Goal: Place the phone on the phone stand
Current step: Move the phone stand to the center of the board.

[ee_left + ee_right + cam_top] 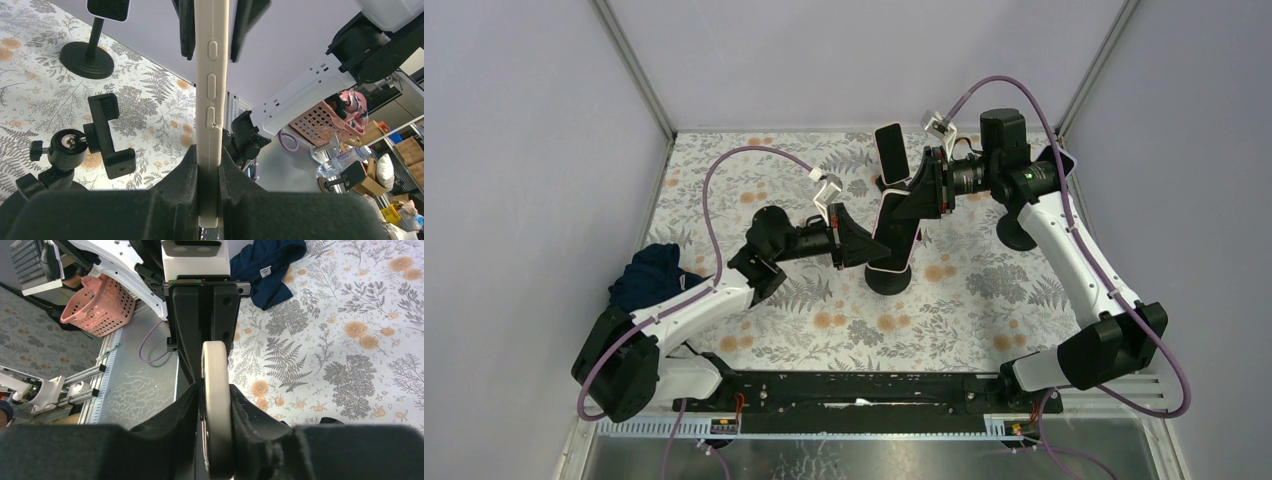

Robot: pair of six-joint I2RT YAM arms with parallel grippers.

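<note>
A cream-cased phone (894,235) hangs tilted above the table's middle, held at its lower end. My left gripper (864,245) is shut on its lower end, and in the left wrist view the fingers (187,170) pinch its buttoned edge (212,75). My right gripper (921,195) is closing on its upper end, with the phone's rounded edge (217,385) between the jaws. The black phone stand (887,281) has its round base right under the phone. Its empty clamp (107,135) and ball head show left of the phone in the left wrist view.
A second stand holding a dark phone (890,152) is at the back centre. A third stand base (1017,237) sits under the right arm. A dark blue cloth (649,275) lies at the left edge.
</note>
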